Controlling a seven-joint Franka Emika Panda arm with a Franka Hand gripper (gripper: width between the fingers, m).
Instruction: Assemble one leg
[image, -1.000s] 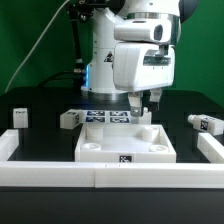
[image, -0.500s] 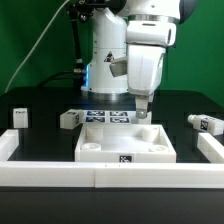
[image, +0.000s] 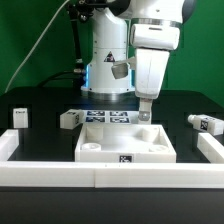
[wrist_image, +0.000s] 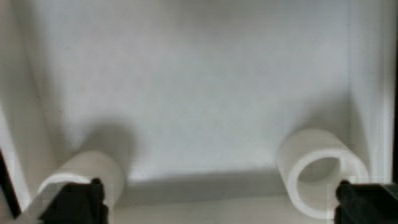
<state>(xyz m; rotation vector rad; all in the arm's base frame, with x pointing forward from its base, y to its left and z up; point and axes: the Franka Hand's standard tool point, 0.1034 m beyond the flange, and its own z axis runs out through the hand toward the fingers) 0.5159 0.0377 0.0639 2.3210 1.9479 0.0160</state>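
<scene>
My gripper (image: 146, 113) hangs just over the right side of the large flat white square part (image: 112, 147), its fingers pointing down. In the wrist view the gripper (wrist_image: 217, 204) is open, with dark fingertips (wrist_image: 73, 201) wide apart and nothing between them. Below them lie the white part's surface and two round corner sockets (wrist_image: 327, 163). Three legs lie loose on the black table: one at the exterior view's far left (image: 19, 117), one beside the marker board (image: 68, 119), one at the far right (image: 205, 123).
The marker board (image: 105, 117) lies behind the square part. Low white rails run along the front (image: 100, 178), the left (image: 10, 146) and the right (image: 212, 148). The robot's white base (image: 108, 60) stands behind.
The wrist has turned about its vertical axis, so the hand now shows its narrow side. It has hardly shifted sideways. No part has moved.
</scene>
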